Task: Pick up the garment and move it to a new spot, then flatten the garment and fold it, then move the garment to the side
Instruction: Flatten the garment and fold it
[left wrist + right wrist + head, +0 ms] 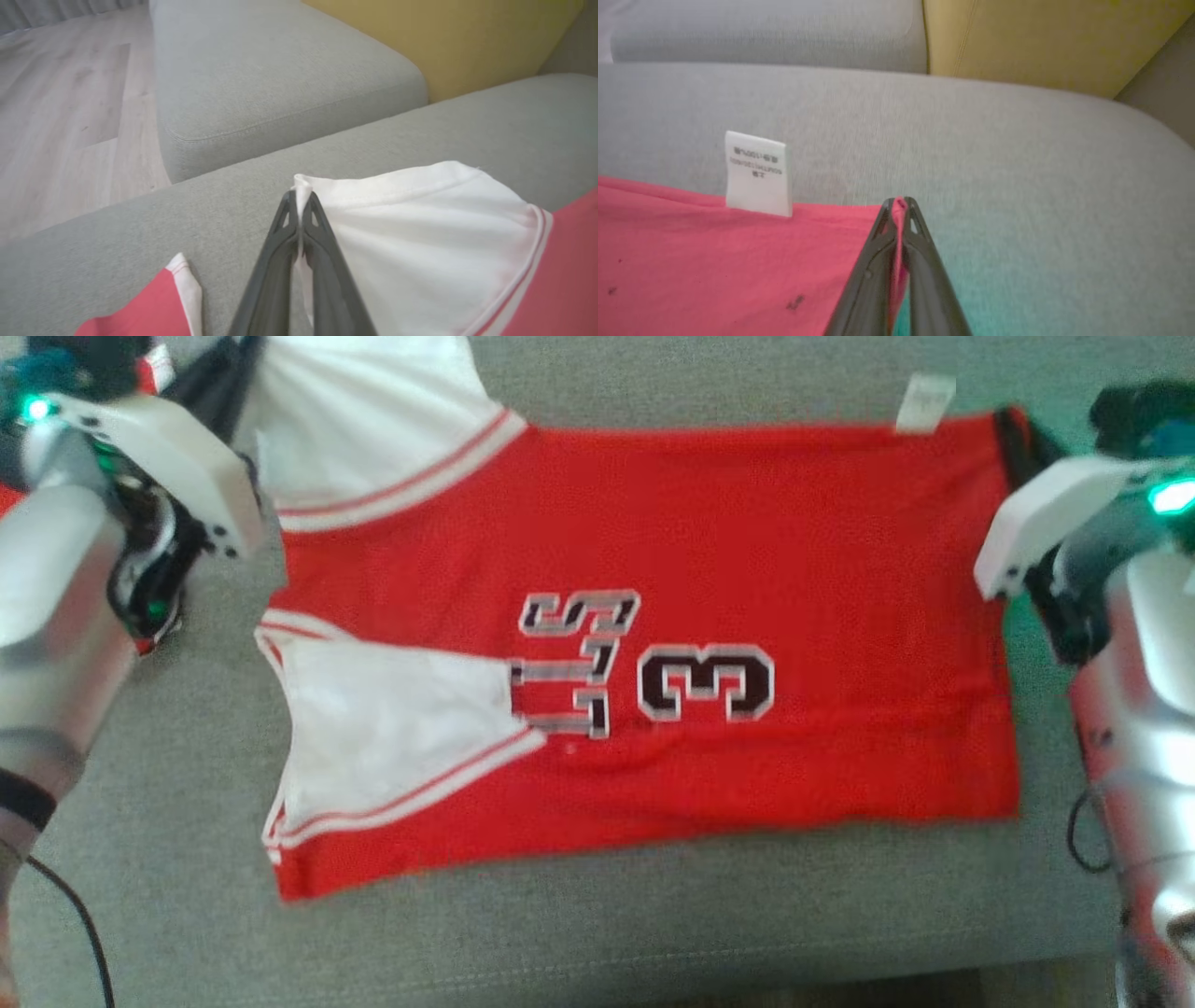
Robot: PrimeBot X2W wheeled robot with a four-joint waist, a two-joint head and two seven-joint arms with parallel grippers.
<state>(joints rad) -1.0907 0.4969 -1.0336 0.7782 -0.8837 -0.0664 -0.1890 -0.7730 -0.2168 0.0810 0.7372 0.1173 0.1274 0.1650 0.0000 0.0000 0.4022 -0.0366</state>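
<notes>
You are looking at a red basketball jersey [653,569] spread nearly flat across the grey sofa seat [597,933]. Its sleeves lie toward the robot's left and its hem toward the right, with the number 3 [705,683] facing up. The near white sleeve [392,728] is folded in over the red body and covers part of the lettering. The far white sleeve [364,429] reaches up and out toward the left arm.

In the left wrist view, your left gripper [299,198] has its two dark fingers pressed together on the hemmed edge of that far sleeve. A small fold of white cloth stands up between the tips, and the rest of the sleeve spreads away to one side of the fingers.

In the right wrist view, your right gripper [899,203] is likewise pinched together on the far hem corner. A sliver of red fabric shows between the fingertips, and the body of the jersey lies flat on the other side of the fingers. A white care label [758,173] sticks out past the jersey's far edge, near that gripper but not touching it.

A yellow cushion [448,42] sits at the sofa's back. Wooden floor [70,116] shows beyond the seat.
</notes>
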